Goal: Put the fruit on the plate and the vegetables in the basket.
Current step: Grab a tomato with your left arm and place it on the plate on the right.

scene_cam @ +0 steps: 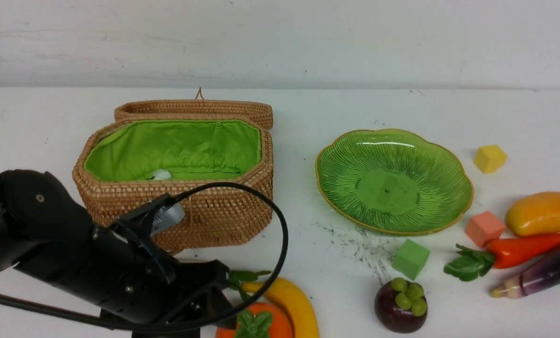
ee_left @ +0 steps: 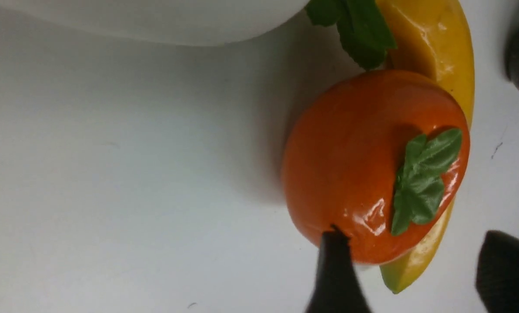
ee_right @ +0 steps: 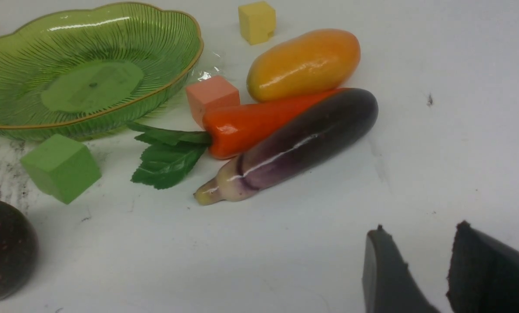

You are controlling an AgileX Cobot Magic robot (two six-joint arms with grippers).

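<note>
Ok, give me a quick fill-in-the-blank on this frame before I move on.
1. The plate holds ____ fruit.
2. The lid of the basket is ____.
3. The cube nearest the dark purple fruit is ____.
4. The curved piece beside the orange fruit is ____.
Missing words: no; open; green; yellow.

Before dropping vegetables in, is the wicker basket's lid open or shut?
Open: the lid lies flipped back behind the basket, green lining exposed.
</note>
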